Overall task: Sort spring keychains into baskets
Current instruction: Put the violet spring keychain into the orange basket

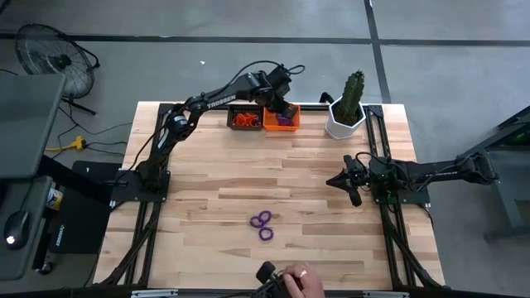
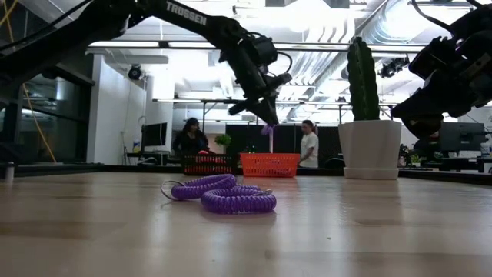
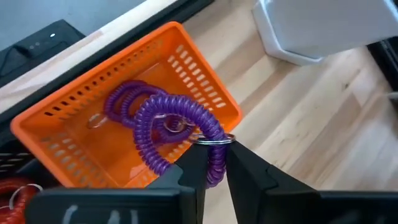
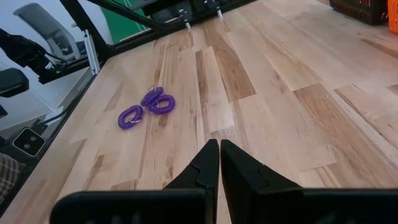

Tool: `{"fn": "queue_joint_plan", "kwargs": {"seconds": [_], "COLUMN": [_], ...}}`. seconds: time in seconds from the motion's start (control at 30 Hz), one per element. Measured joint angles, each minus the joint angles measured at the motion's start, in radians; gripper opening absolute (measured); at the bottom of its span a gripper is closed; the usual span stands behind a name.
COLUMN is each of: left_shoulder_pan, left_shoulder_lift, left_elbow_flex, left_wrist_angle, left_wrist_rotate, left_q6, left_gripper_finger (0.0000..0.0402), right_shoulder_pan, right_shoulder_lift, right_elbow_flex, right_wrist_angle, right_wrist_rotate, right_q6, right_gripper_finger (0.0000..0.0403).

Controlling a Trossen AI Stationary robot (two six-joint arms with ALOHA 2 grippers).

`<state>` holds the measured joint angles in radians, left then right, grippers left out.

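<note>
Two baskets sit side by side beside the cactus pot (image 1: 345,124): a black basket (image 1: 243,118) holding orange keychains (image 1: 244,121) and an orange basket (image 1: 281,121). The left gripper (image 3: 214,163) pinches one purple keychain (image 3: 163,134) over the orange basket; the left wrist view shows more purple coils (image 3: 127,102) lying inside. Three purple keychains (image 4: 147,107) lie on the table (image 1: 331,190), well apart from the pot. The right gripper (image 4: 219,155), fingers pressed together, hovers near the pot.

black basket (image 3: 9,163): mostly cut off by edge | person's hand (image 1: 302,282): cut off at table's near edge
</note>
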<state>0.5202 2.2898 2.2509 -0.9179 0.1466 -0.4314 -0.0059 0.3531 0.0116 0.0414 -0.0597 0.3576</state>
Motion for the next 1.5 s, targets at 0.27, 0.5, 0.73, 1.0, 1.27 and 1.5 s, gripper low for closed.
{"fn": "queue_joint_plan", "kwargs": {"seconds": [0.27,0.5,0.73,1.0,1.27,1.5], "left_shoulder_pan": [0.004,0.002,-0.027,-0.12,-0.259,-0.413], "left_shoulder_lift": [0.0,0.0,-0.006,-0.042,-0.087,-0.099], "left_elbow_flex": [0.0,0.0,0.0,0.002,0.002,-0.001], "left_wrist_angle": [-0.007,-0.006,-0.05,-0.169,-0.398,-0.565], "left_wrist_rotate": [-0.004,0.028,0.072,0.09,0.014,-0.007], "left_q6": [-0.001,0.02,0.108,0.2,0.237,0.312], "left_gripper_finger": [0.0097,0.0111,0.0111,0.0111,0.0111,0.0111], "right_shoulder_pan": [0.0,0.0,0.0,0.0,0.0,0.0], "right_shoulder_lift": [0.0,0.0,0.0,0.0,0.0,0.0], "right_elbow_flex": [0.0,0.0,0.0,0.0,0.0,0.0], "right_wrist_angle": [0.0,0.0,0.0,0.0,0.0,0.0], "right_wrist_rotate": [0.0,0.0,0.0,0.0,0.0,0.0], "right_q6": [0.0,0.0,0.0,0.0,0.0,0.0], "right_gripper_finger": [0.0012,0.0012,0.0012,0.0012,0.0012,0.0012]}}
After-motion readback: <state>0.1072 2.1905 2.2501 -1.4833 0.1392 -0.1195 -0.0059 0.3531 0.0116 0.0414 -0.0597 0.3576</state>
